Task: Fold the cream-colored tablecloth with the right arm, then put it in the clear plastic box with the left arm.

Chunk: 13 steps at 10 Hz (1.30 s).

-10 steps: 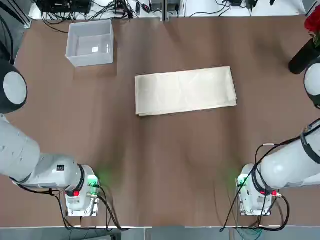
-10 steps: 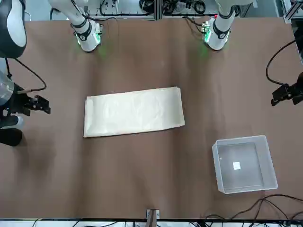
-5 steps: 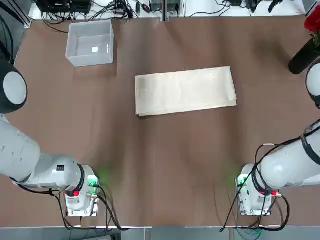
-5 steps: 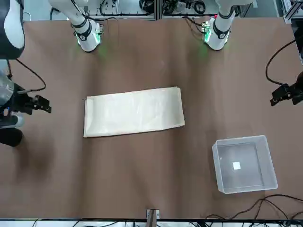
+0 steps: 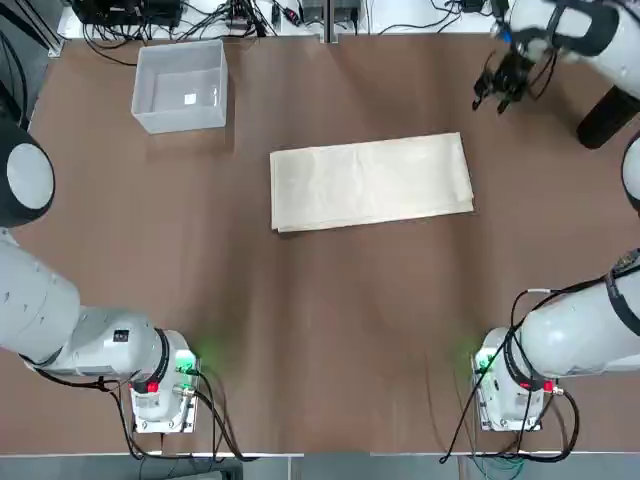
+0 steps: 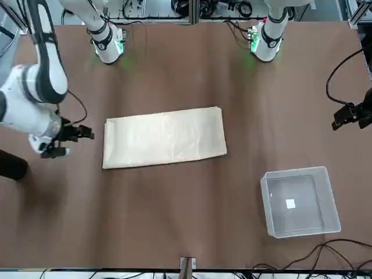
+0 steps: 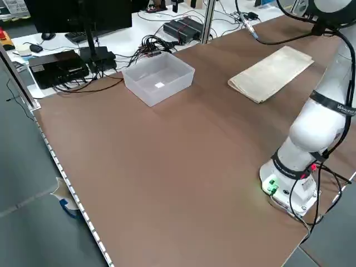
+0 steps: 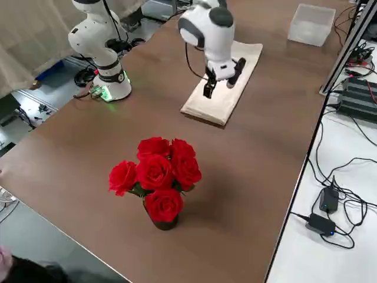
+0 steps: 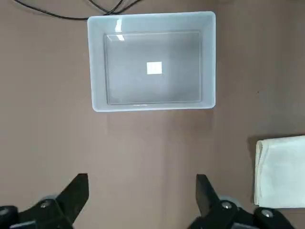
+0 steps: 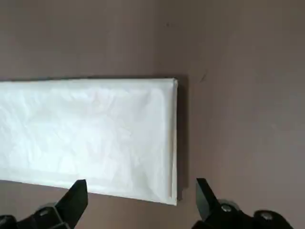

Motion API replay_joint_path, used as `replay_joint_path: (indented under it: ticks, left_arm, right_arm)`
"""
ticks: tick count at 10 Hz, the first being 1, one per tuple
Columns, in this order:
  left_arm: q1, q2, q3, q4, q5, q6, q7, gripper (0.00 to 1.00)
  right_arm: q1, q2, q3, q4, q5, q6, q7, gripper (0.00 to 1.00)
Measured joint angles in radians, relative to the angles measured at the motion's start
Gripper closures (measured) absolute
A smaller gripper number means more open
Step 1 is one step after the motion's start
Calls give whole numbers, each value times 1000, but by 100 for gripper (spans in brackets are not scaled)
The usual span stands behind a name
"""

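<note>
**Folded cloth flat on the table, both grippers open and holding nothing**

Your cloth (image 5: 372,183) lies in a long, neat strip on the brown table (image 5: 330,330), its layers showing along one short edge. It is well apart from the box (image 5: 180,88), which stands upright at the far left of the table as the robot faces it, a small pale patch on its floor and no cloth inside.

You have the right gripper (image 10: 142,181) raised near the cloth's far right corner, clear of the fabric, its fingers spread wide. The left gripper (image 9: 142,175) hangs above the table's left side, near the box, its fingers also apart.

Around the work, you can see faint ripples and soft shadows across the tabletop. At its far right, red roses (image 8: 156,177) stand in a black vase (image 5: 610,115). Beyond the far edge runs a white desk (image 8: 336,253) strewn with cables (image 8: 350,203), with a dark monitor (image 7: 78,19) toward the left. Your floor (image 7: 33,178) is grey, and a beige curtain (image 8: 35,35) hangs behind the right arm's base.
</note>
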<state>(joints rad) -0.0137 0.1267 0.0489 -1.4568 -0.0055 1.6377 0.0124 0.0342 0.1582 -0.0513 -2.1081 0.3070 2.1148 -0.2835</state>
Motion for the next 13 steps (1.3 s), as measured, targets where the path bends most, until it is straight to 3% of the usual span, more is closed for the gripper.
replay_joint_path:
  ticks: [2, 4, 9, 11, 13]
  left_arm:
    - [0, 0, 0, 0, 0, 0, 0, 1]
    - [0, 0, 0, 0, 0, 0, 0, 1]
    - [1, 0, 1, 0, 0, 0, 0, 1]
    - [1, 0, 1, 0, 0, 0, 0, 1]
    - [1, 0, 1, 0, 0, 0, 0, 1]
  right_arm:
    - [-2, 0, -3, -119, 93, 79, -111, 0]
    - [-9, 15, -4, -161, 124, 101, -158, 0]
    - [-22, 195, -4, -167, 330, 273, -345, 0]
    - [-22, 214, -4, -161, 342, 280, -361, 3]
    - [-22, 216, -3, -159, 344, 280, -363, 25]
